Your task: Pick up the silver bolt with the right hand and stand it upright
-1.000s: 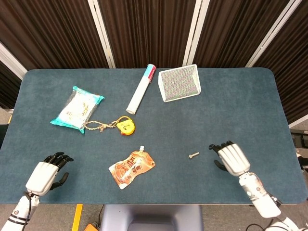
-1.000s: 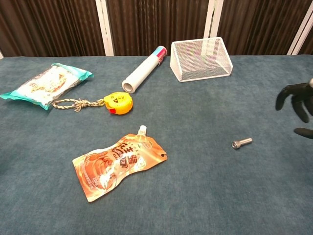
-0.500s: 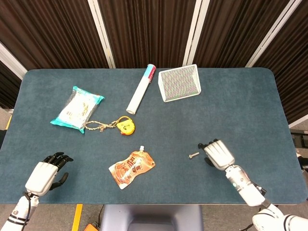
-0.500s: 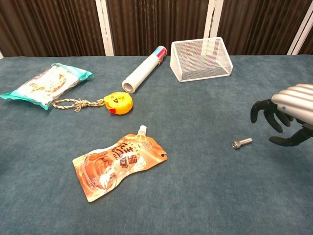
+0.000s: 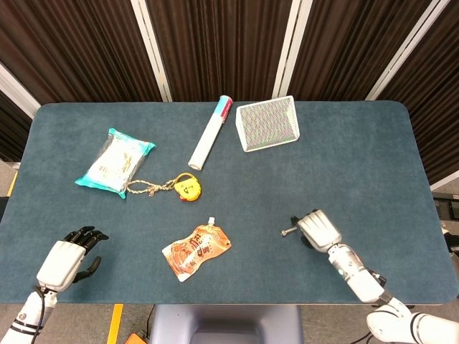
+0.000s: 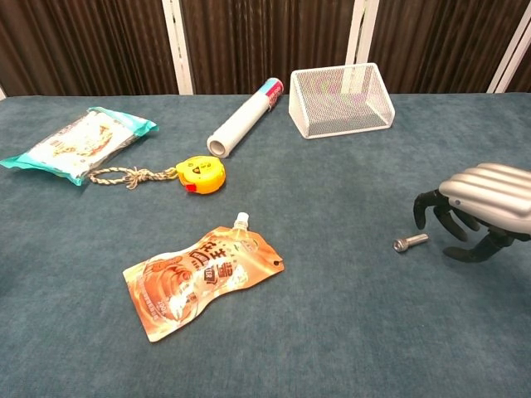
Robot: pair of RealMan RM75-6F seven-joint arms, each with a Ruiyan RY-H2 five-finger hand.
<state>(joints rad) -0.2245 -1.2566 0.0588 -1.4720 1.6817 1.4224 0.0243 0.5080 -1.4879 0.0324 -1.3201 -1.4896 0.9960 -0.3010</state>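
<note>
Silver bolt (image 6: pixel 410 242) lying flat on the table (image 5: pixel 344 158), near right, just left of the right hand (image 6: pixel 473 207); fingers (image 6: pixel 436 211) apart, curled above it, holding nothing. Likely small, stiff, slippery, prone to rolling: best pinched mid-shank.

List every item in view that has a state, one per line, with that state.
silver bolt: lying on its side on the table, not held
right hand: open, fingers curled over the bolt's end, holds nothing
left hand: open, holds nothing
wire basket: tipped on its side
white roll: lying flat
orange pouch: lying flat, cap on
tape measure: lying flat, cord attached
snack bag: lying flat, sealed
</note>
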